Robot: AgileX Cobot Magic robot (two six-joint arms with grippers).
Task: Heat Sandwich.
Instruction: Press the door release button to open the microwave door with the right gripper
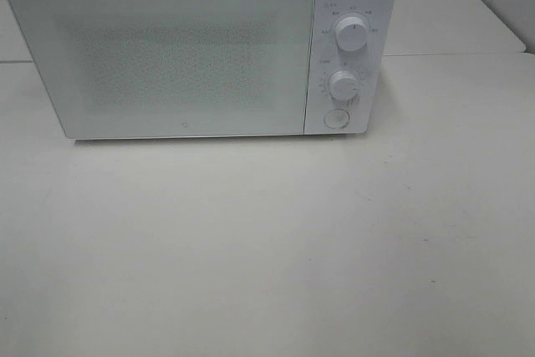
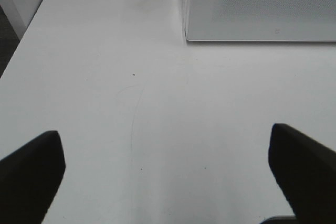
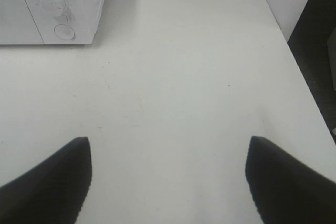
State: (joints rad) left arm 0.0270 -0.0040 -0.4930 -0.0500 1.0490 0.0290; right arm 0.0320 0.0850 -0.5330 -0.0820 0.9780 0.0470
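The sandwich is out of view in every frame. A white microwave (image 1: 201, 48) stands at the back of the white table (image 1: 267, 248), its door shut, with two knobs and a round button (image 1: 336, 118) on its right panel. My left gripper (image 2: 165, 182) hovers open over bare tabletop, well short of the microwave's front left corner (image 2: 189, 35). Nothing lies between its black fingers (image 2: 31, 177). My right gripper (image 3: 168, 179) is likewise open over bare table, with the microwave's control panel (image 3: 58, 14) far off to one side. Neither arm shows in the exterior high view.
The table's left edge (image 2: 21, 40) and its right edge (image 3: 294, 61) both show in the wrist views, with dark floor beyond. A second white surface (image 1: 451, 6) adjoins behind the microwave.
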